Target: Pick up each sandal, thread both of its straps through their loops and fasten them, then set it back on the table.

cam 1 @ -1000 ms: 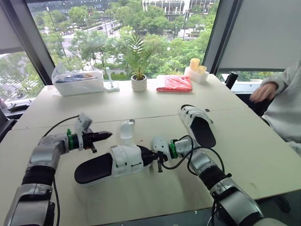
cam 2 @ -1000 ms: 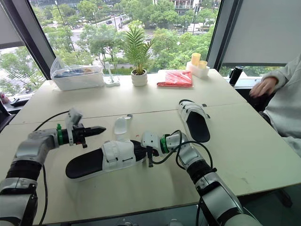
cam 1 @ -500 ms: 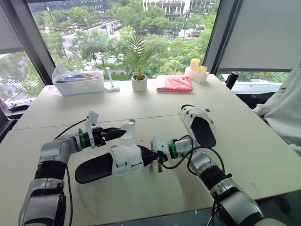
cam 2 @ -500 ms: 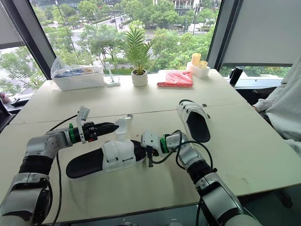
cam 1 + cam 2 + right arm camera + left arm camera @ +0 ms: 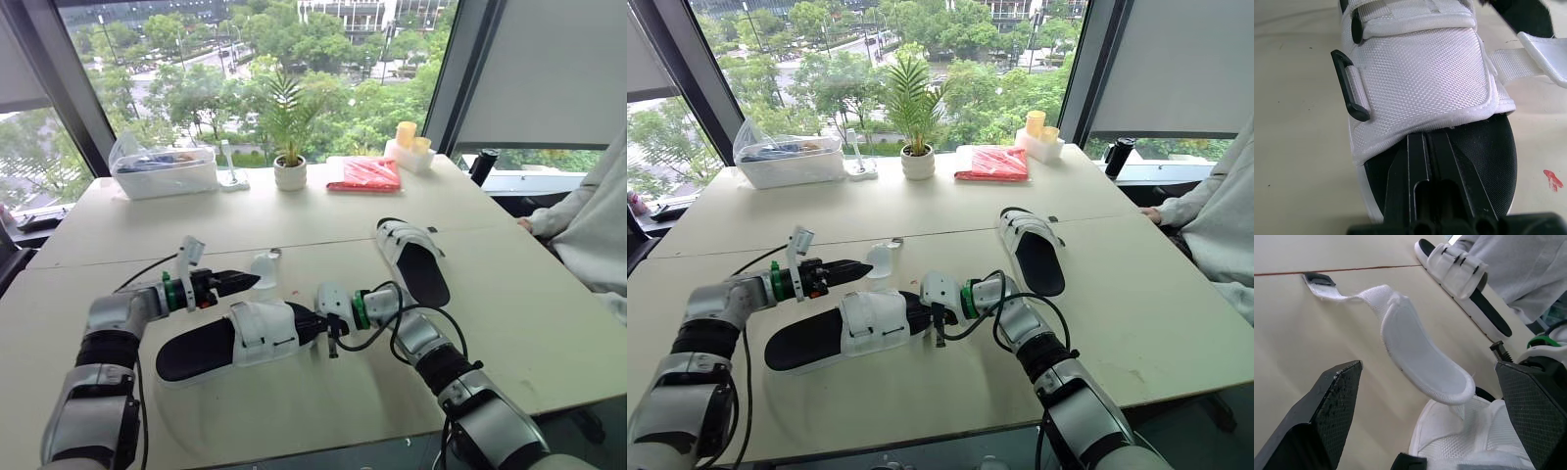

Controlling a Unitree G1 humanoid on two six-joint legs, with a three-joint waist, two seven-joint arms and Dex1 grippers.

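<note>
Head view: unfastened sandal (image 5: 235, 338) flat on desk (image 5: 323, 211). Left hand (image 5: 247, 281) just behind it, beside raised loose strap (image 5: 265, 266). Second sandal (image 5: 416, 262) apart, beyond its toe end.
Left wrist view: fingers (image 5: 1327, 406) spread wide, loose strap between them.
Right wrist view: right hand (image 5: 1426, 142) closed, tips tucked under sandal's upper.

Bare tabletop (image 5: 294, 211) runs wide across the middle of the frame, between the far row of bin (image 5: 162, 171), potted plant (image 5: 289, 174) and red packet (image 5: 364, 174) and the sandals. At lower centre the near sandal (image 5: 230, 341) and its raised loose strap (image 5: 263, 267) block the way; the second sandal (image 5: 415, 257) lies right of centre. A person's sleeve (image 5: 588, 225) crowds the right edge
</note>
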